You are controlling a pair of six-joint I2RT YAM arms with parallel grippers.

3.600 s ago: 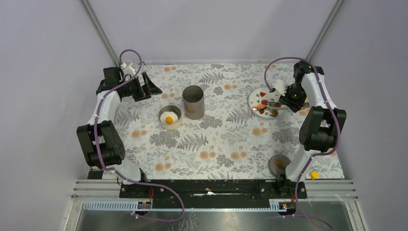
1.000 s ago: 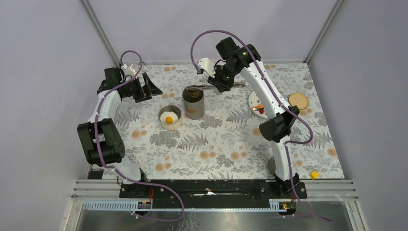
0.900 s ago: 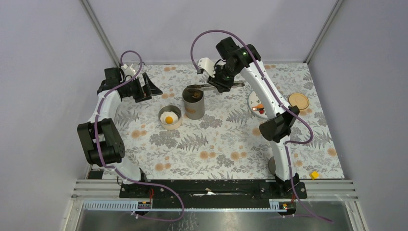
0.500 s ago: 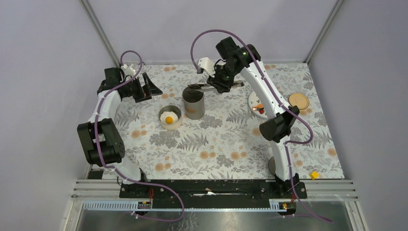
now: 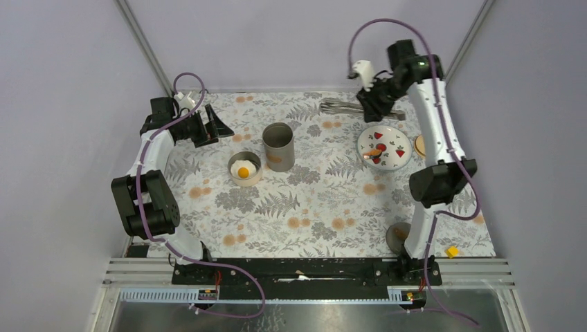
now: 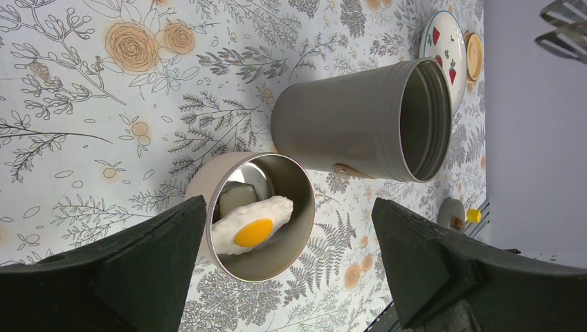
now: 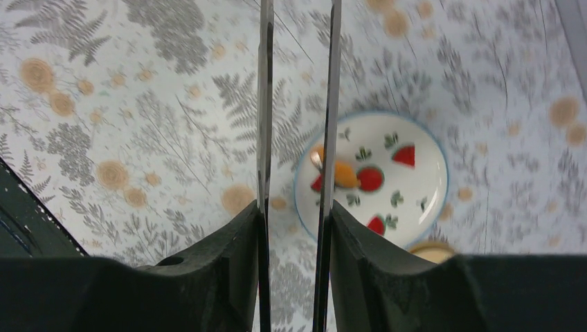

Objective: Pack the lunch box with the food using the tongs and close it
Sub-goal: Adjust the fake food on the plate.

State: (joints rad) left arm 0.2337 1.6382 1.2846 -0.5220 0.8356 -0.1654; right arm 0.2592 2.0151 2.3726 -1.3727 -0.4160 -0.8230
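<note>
My right gripper (image 5: 374, 105) is shut on the silver tongs (image 5: 339, 107), held high over the back of the table, left of the white plate (image 5: 396, 160). In the right wrist view the tongs' two arms (image 7: 264, 104) run apart from between my gripper's jaws (image 7: 294, 214). Below them the plate (image 7: 415, 180) carries an orange piece (image 7: 344, 174) and printed red strawberries (image 7: 370, 178). The fried egg (image 5: 243, 170) lies in a short round tin (image 6: 294, 180) beside the tall grey lunch box can (image 5: 278, 146). My left gripper (image 6: 289, 204) stands open above the tin, holding nothing.
A tan round lid (image 5: 419, 145) lies right of the plate, partly behind my right arm. A grey round piece (image 5: 399, 235) and a small yellow block (image 5: 451, 252) sit near the right arm's base. Grey walls close in the back and sides.
My right arm has swung right with the tongs, from over the tall can to the back beside the plate. The left arm has not moved.
</note>
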